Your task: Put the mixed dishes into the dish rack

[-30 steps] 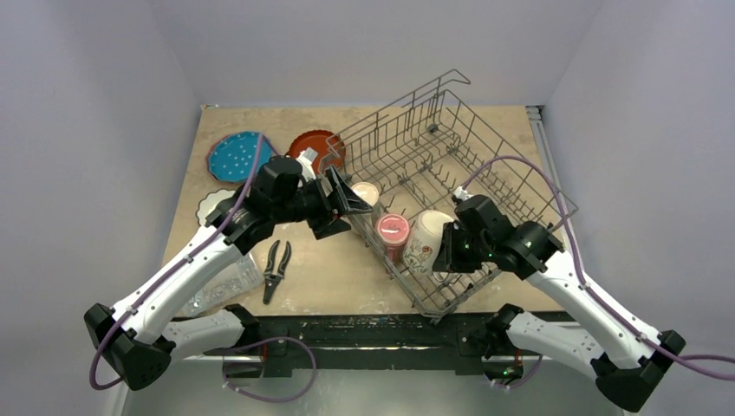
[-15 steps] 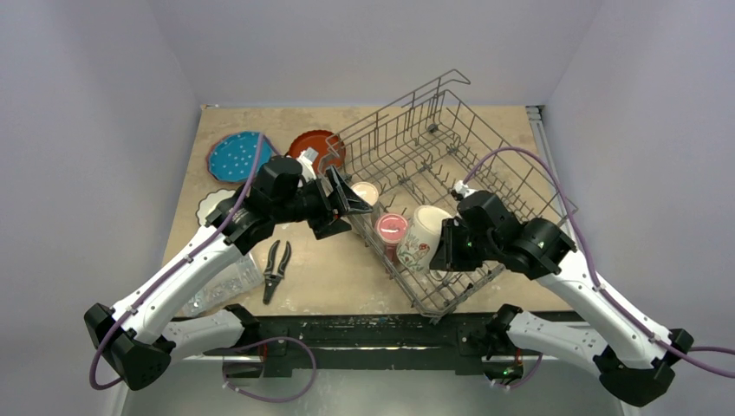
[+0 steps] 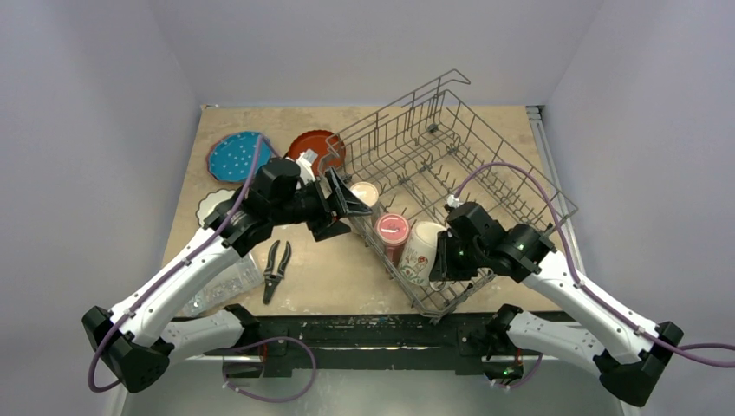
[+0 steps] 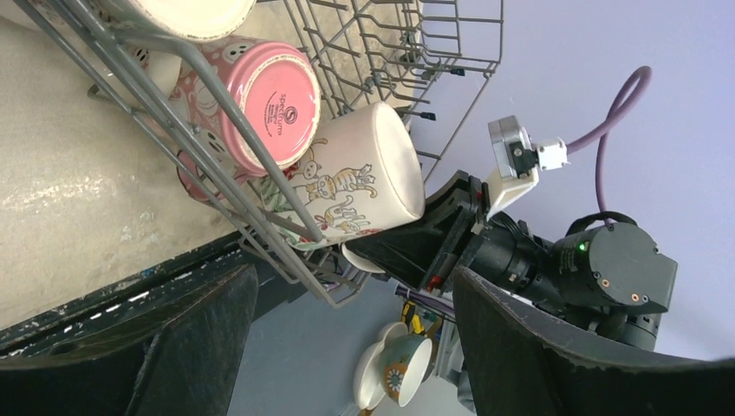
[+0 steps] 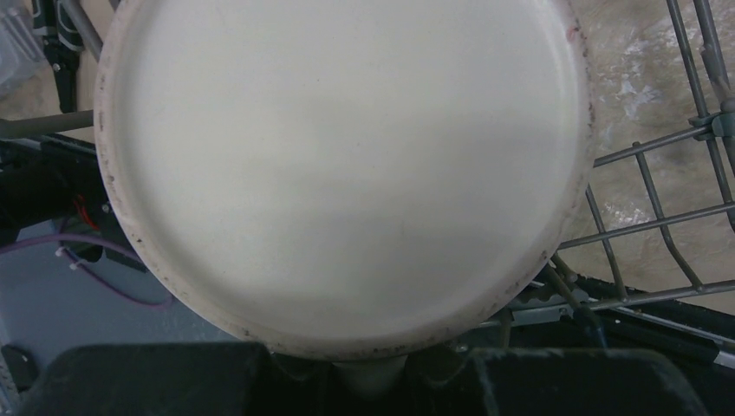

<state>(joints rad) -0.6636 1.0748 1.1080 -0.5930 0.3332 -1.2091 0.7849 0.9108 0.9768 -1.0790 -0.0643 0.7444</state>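
Top external, room: cream cat-printed mug leaned inside near-left edge of grey wire dish rack.
Right gripper: gripped mug.
Left gripper: gaped.

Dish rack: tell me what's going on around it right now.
The right gripper is shut on a cream mug with cartoon cats, holding it tilted in the near corner of the dish rack. A pink mug and a beige cup sit beside it in the rack. The left gripper hangs open at the rack's left side, holding nothing. The blue dotted plate and red-orange plate lie on the table, not yet loaded.
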